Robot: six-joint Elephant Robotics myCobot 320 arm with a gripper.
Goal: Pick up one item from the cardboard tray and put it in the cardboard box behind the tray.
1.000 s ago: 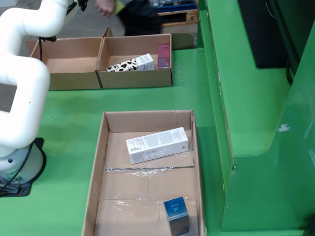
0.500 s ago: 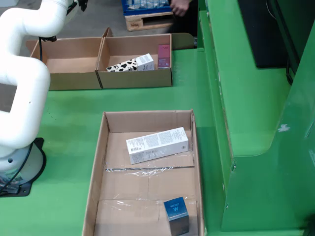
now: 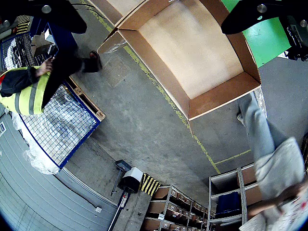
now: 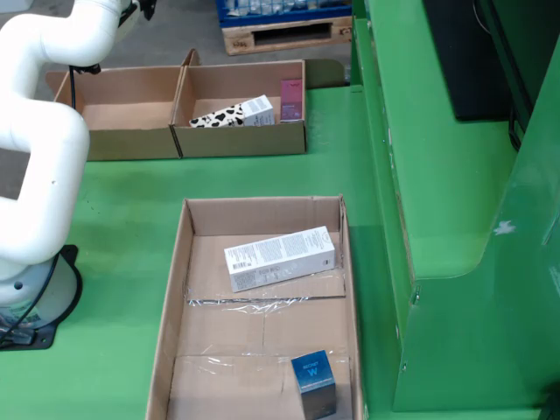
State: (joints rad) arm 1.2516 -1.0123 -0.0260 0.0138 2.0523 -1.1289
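A long white carton [image 4: 280, 257] is being shown lying slantwise inside the cardboard tray [image 4: 172, 297] only by the fixed view; the wrist view is showing the end effector's [image 3: 154, 14] dark fingers [image 3: 250, 13] spread, empty, above an open box [image 3: 192, 53].

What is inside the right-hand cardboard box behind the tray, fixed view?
Inside the right-hand box: a cow-patterned carton lying down and a pink packet against the right-hand wall. The front wall hides the floor nearest the camera.
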